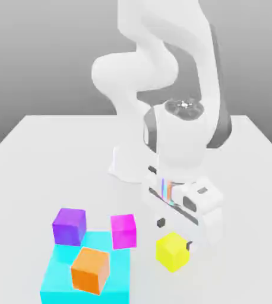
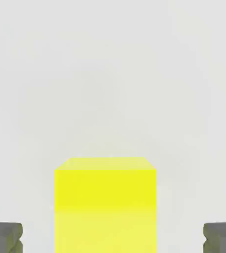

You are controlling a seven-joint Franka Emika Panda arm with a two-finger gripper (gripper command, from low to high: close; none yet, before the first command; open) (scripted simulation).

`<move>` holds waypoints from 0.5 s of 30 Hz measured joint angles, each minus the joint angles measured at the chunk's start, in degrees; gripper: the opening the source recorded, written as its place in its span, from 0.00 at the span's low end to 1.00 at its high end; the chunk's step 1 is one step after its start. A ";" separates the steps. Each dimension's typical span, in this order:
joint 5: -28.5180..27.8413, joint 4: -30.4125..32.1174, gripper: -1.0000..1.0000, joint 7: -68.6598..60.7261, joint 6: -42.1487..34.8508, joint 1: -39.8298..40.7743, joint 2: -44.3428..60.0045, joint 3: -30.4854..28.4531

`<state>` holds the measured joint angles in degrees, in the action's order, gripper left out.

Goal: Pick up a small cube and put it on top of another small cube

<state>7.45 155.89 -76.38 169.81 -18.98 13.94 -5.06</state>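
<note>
A: From the exterior view, where is the yellow cube (image 1: pixel 173 251)?

B: On the white table (image 1: pixel 43 154), directly under the tool (image 1: pixel 175 234), whose fingers are spread wide on either side of it, not touching and holding nothing.

A: How will it handle?

B: I judge it rigid, light and smooth-faced; take it by two opposite flat sides, near the middle.

A: What's around?

B: A magenta cube (image 1: pixel 123 230) sits just beside the tool. Farther off are a purple cube (image 1: pixel 69 225) and an orange cube (image 1: pixel 90 270) on a flat cyan block (image 1: pixel 119 279). Nothing blocks the descent.

A: And the hand view?

B: The yellow cube (image 2: pixel 105 202) lies centred between the two dark fingertips (image 2: pixel 5 237), with clear gaps each side over bare table (image 2: pixel 113 74).
</note>
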 joint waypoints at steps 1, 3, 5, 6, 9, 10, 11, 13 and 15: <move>0.49 -0.34 0.50 -0.48 1.70 0.84 2.09 0.95; 0.75 -0.52 0.00 -0.73 2.61 1.28 3.20 1.44; 0.78 -0.52 0.00 -0.77 2.55 1.27 3.20 1.44; 0.80 -0.53 0.00 -0.79 2.51 1.27 3.20 1.44; 0.85 -0.50 0.00 -0.81 2.32 1.27 2.98 1.44; 0.75 -0.26 0.00 -0.69 1.18 0.73 1.55 0.86; 0.01 0.05 0.00 -0.08 -0.25 0.24 -0.22 0.20; -2.05 0.77 0.00 1.47 -3.41 -0.54 -4.14 -1.07; -4.52 1.54 0.00 3.21 -6.73 -0.75 -8.18 -1.85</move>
<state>2.93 157.43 -73.18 163.08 -19.73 5.76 -6.91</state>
